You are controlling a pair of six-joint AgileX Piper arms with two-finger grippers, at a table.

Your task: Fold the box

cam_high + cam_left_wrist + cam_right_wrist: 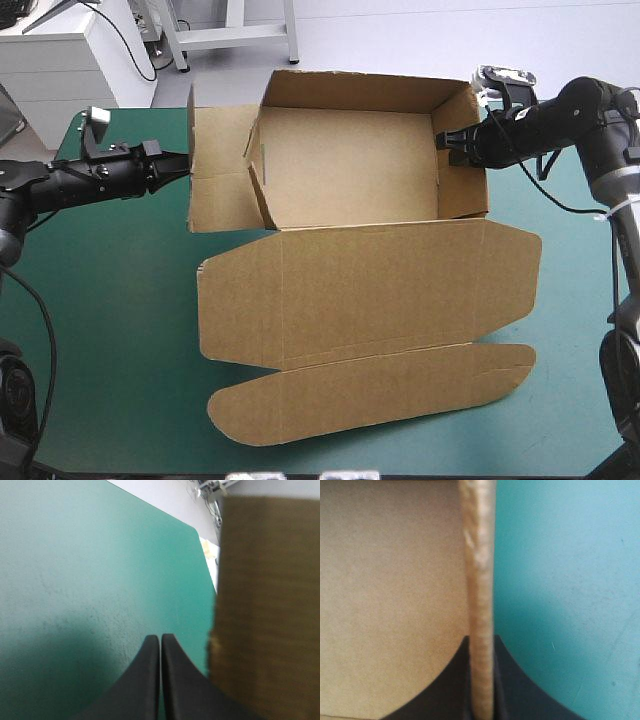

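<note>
Now right gripper (447,144) pinching right wall (462,190) of box (350,170), jaws nearly closed on it. Left gripper (187,165) closed, empty, hovering just left of left flap (218,165). Box sitting far-centre on table (110,330), lid (380,290) flat nearside.

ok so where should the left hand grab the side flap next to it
Take the flap by its free outer edge, coming from the left side of the table: it splays outward with that thin edge facing the left hand. The right hand pinches the opposite wall likewise.
</note>
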